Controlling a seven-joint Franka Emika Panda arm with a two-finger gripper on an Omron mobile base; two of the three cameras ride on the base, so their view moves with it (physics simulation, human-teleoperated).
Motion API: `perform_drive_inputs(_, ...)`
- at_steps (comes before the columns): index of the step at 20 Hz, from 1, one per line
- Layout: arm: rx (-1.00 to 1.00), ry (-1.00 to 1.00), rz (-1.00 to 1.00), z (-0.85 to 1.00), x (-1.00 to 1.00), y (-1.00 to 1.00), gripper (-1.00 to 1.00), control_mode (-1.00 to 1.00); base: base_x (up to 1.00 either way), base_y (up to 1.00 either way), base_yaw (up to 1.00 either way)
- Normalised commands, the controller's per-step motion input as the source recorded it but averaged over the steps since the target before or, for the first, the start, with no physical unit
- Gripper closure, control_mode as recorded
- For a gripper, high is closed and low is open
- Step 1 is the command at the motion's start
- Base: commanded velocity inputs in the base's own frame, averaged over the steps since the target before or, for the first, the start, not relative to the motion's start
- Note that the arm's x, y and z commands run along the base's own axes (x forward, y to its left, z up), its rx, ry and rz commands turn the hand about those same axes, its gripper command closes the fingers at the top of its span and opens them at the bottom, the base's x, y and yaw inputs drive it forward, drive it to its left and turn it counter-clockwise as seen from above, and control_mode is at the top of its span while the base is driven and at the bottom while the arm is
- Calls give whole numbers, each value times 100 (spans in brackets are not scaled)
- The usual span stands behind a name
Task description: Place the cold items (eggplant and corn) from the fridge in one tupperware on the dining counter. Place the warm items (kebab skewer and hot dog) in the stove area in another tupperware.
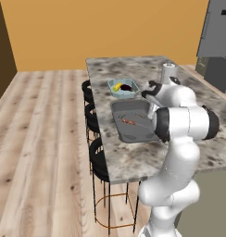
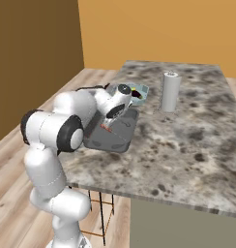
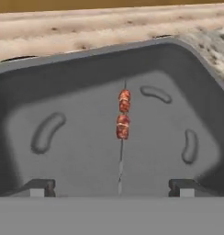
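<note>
A kebab skewer (image 3: 123,114) lies flat on the floor of a dark grey tupperware (image 3: 86,64) on the dining counter (image 1: 133,162). My gripper (image 3: 112,187) hangs open just above that tub with nothing between its fingers, and the skewer's stick runs toward the gap. From the right base view the gripper (image 2: 109,118) points down into the grey tupperware (image 2: 121,143) over the skewer (image 2: 106,127). Behind it, a light blue tupperware (image 1: 114,92) holds the yellow corn (image 1: 117,86) and the dark eggplant (image 1: 127,87). The hot dog is out of view.
A paper towel roll (image 2: 170,91) stands upright on the counter to the right of the tubs. Black stools (image 1: 98,157) line the counter's left edge. A grey appliance (image 1: 216,41) stands at the far right.
</note>
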Motion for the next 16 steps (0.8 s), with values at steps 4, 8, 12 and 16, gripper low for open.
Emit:
perform_drive_inputs(4, -71, -14, 10, 75, -100, -16, -100, -100, 0, 0, 0)
perform_drive_inputs(8, -45, -15, 8, 100, -100, -39, -100, -100, 0, 0, 0)
perform_drive_inputs(12, -29, -13, 4, 100, -100, -49, -100, -100, 0, 0, 0)
perform_drive_inputs(16, -4, 2, 0, 88, -100, -60, -100, -100, 0, 0, 0)
